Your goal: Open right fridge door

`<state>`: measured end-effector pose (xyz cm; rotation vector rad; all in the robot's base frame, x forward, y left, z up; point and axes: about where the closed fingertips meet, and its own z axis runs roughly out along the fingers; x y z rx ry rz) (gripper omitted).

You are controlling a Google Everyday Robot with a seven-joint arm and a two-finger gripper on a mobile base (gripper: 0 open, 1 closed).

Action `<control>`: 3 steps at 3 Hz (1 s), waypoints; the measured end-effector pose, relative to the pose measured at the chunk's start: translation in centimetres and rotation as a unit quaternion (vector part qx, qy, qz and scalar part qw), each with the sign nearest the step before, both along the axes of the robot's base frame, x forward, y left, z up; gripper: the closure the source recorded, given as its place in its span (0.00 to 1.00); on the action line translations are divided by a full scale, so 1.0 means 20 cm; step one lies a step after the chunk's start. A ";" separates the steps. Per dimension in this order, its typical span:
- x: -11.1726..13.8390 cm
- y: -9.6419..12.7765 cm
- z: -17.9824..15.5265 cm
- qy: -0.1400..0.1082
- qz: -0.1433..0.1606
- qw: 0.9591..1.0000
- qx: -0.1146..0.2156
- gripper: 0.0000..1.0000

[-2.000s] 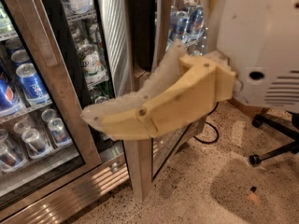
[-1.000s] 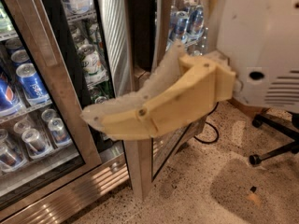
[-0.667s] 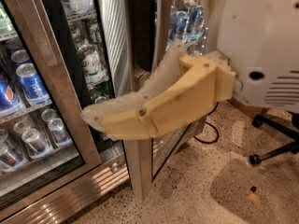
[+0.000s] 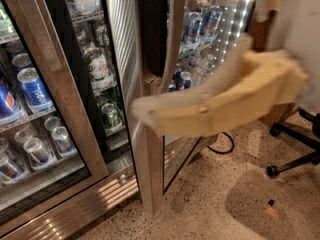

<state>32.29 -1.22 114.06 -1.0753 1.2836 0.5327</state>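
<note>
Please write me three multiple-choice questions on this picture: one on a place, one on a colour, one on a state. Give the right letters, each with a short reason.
1. Where does the beige claw lie?
A) across the front of the right fridge door
B) far behind it
C) under it

2. What colour is the can behind the left glass door?
A) red
B) blue
C) yellow

3. The right fridge door is:
A) shut
B) swung open
C) lying flat

Answers:
1 A: the claw crosses in front of the door's edge.
2 B: its side is blue.
3 B: the door's edge points toward the camera, and the shelves of the fridge stand uncovered beside it.
</note>
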 end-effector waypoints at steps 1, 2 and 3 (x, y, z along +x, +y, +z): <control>0.00 -0.68 0.19 -0.082 -0.092 0.990 0.068 0.00; 0.06 -1.09 0.14 -0.111 -0.145 0.980 0.080 0.00; 0.06 -1.09 0.14 -0.111 -0.145 0.980 0.080 0.00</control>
